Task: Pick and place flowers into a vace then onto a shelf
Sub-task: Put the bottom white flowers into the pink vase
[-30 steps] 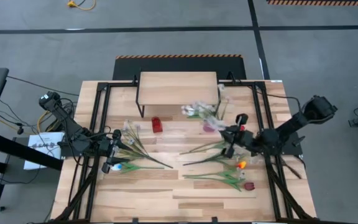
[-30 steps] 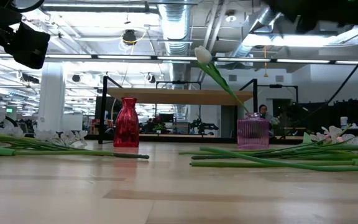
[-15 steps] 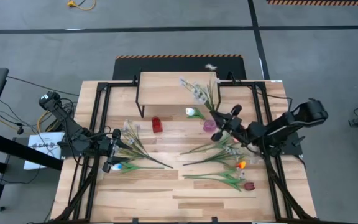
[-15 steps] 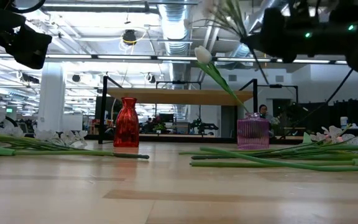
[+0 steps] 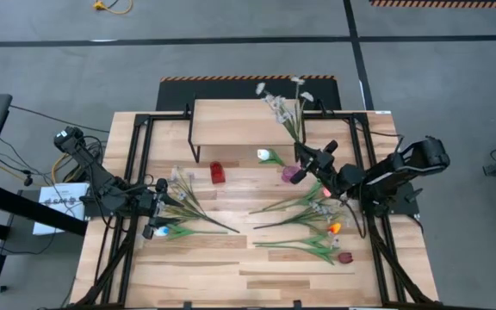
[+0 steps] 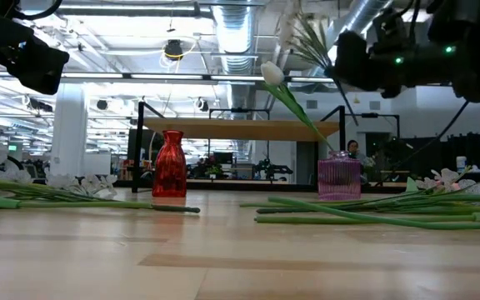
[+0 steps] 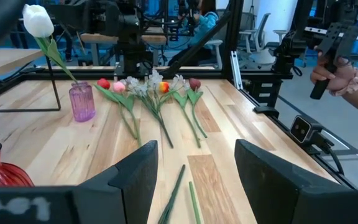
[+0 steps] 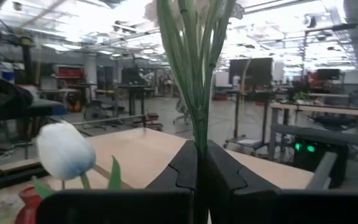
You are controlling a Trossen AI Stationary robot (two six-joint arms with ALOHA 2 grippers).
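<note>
Now the right gripper (image 5: 303, 158), fingers clamped on a spray of white flowers (image 5: 282, 108), has swung it upright above the purple vase (image 5: 291, 174), which already holds a white tulip (image 5: 265, 155); lowering comes next. Meanwhile the left gripper (image 5: 164, 207) waits open near loose flowers.

A grey concrete floor (image 5: 231, 47) crossed by dark lines surrounds the slatted wooden bench (image 5: 231, 267). Overhead run silver ducts (image 6: 238, 37) and strip lights (image 6: 132, 77) under an open ceiling. Desks, office chairs (image 7: 263, 31) and monitors fill the room behind, where a person's hand (image 7: 344, 78) shows.
</note>
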